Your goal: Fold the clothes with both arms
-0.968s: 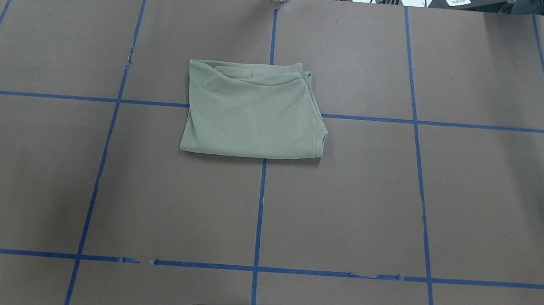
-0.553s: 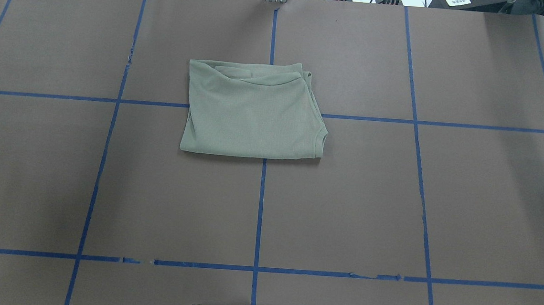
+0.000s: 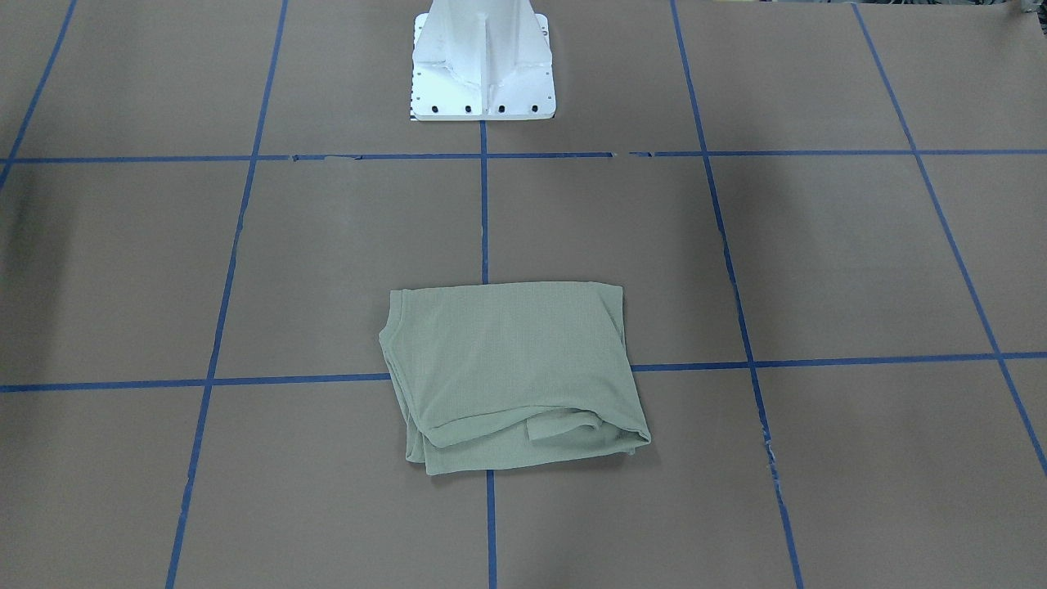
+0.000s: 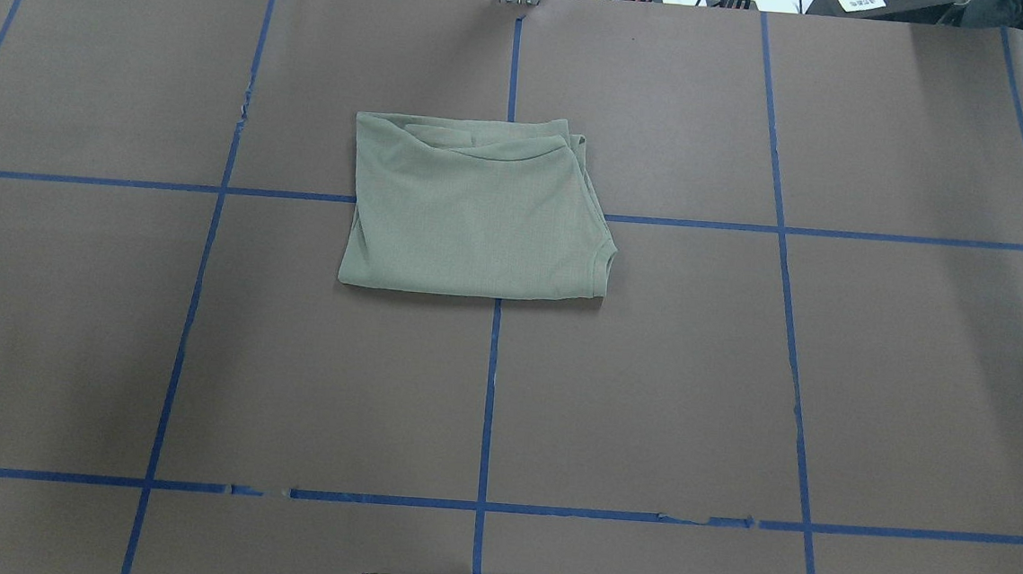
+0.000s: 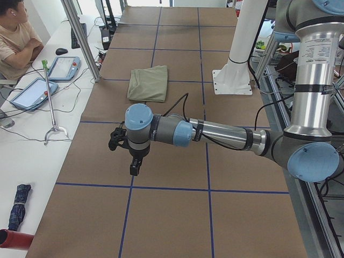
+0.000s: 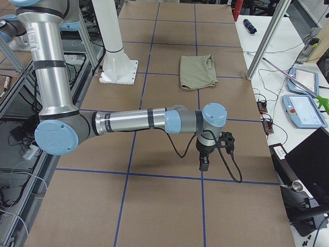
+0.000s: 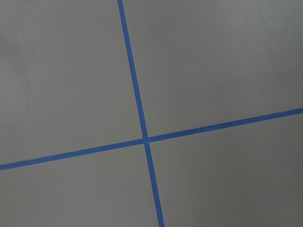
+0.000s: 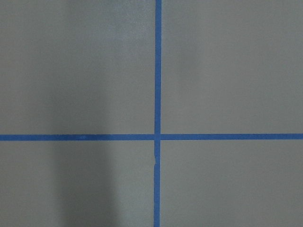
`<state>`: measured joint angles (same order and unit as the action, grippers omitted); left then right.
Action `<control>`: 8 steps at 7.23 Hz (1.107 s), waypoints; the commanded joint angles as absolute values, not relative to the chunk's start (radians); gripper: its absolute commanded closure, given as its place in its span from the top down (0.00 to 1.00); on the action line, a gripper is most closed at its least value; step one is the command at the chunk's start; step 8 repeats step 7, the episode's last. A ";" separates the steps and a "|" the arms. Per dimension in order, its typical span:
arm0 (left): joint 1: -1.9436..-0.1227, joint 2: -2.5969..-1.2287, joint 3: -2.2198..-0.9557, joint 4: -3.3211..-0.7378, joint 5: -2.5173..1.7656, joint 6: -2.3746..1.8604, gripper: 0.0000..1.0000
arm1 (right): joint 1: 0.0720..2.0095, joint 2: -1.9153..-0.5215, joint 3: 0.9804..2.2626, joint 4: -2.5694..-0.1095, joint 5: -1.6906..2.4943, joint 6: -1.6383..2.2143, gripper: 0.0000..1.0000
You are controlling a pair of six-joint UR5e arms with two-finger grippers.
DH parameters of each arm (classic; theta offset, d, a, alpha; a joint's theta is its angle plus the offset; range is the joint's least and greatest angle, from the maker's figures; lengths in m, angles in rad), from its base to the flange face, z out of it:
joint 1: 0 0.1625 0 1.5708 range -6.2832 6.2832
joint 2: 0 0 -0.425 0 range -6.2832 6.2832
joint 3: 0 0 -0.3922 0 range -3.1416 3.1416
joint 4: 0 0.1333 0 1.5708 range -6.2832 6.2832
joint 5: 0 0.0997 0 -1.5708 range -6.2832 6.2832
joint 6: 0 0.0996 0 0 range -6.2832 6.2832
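The shirt (image 4: 476,217) lies folded into a rough rectangle just above the middle of the overhead frame. It rests flat on the brown bench (image 4: 737,402), over a crossing of the blue tape lines (image 4: 489,393). Its lower edge in that frame is a clean fold. Along the upper edge looser layers peek out unevenly, and a ribbed curve shows at the lower right corner.

Both arms are well apart from the cloth. In the left side view the left pincer (image 5: 135,169) points down over bare bench in the lower middle of the frame. In the right side view the right pincer (image 6: 204,164) does the same. I cannot tell how far either is open, but neither has the shirt, which lies wholly on the bench.

The knit looks light, soft and limp, so it will likely sag when lifted and its layers may slide apart. If another fold is wanted, the two corners of one edge seem the best hold, with every layer pinched together. The folded lower edge looks safer than the ragged upper one.
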<state>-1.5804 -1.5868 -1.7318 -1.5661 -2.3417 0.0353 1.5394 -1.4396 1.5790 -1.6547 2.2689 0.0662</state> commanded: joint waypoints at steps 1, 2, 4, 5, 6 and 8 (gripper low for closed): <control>-1.578 -1.589 -1.744 -1.525 -2.287 0.035 1.00 | 1.540 -1.445 1.585 -1.651 2.272 0.066 1.00; -1.578 -1.586 -1.746 -1.523 -2.287 0.035 1.00 | 1.539 -1.445 1.588 -1.651 2.272 0.066 1.00; -1.580 -1.582 -1.744 -1.513 -2.287 0.035 1.00 | 1.539 -1.445 1.591 -1.652 2.275 0.066 1.00; -1.578 -1.586 -1.744 -1.465 -2.287 0.035 1.00 | 1.537 -1.445 1.589 -1.652 2.276 0.067 1.00; -1.580 -1.583 -1.758 -1.433 -2.287 0.035 1.00 | 1.537 -1.445 1.591 -1.652 2.279 0.067 1.00; -1.578 -1.585 -1.759 -1.408 -2.287 0.035 1.00 | 1.536 -1.445 1.586 -1.652 2.308 0.067 1.00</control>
